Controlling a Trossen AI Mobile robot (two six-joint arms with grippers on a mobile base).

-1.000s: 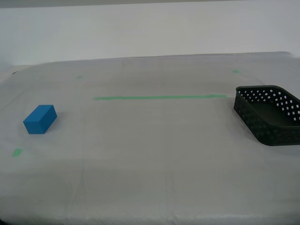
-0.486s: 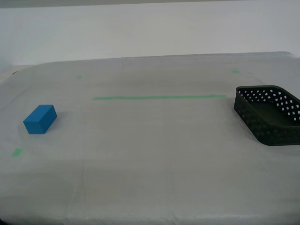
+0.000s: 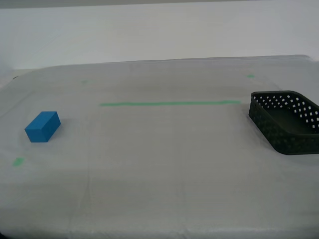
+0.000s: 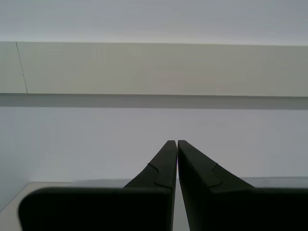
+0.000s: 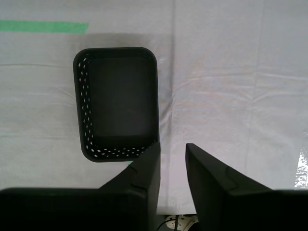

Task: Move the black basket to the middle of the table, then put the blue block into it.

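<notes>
The blue block (image 3: pixel 43 126) lies on the table (image 3: pixel 164 169) at the exterior view's left. At that view's right edge stands the empty black basket (image 3: pixel 279 133), partly cut off. No arm shows in the exterior view. My first gripper (image 5: pixel 173 146) hovers high above the table, open by a narrow gap with nothing between its fingers; the black basket (image 5: pixel 81 106) sits below, just beside one fingertip. My second gripper (image 4: pixel 174 142) is shut on nothing and faces a pale wall, with neither block nor basket in its view.
A thin green tape line (image 3: pixel 169 103) runs across the table's middle toward the basket, and its end (image 5: pixel 43 26) shows near the basket from above. Small green marks (image 3: pixel 18 161) (image 3: pixel 250 75) dot the surface. A white wall stands behind the table.
</notes>
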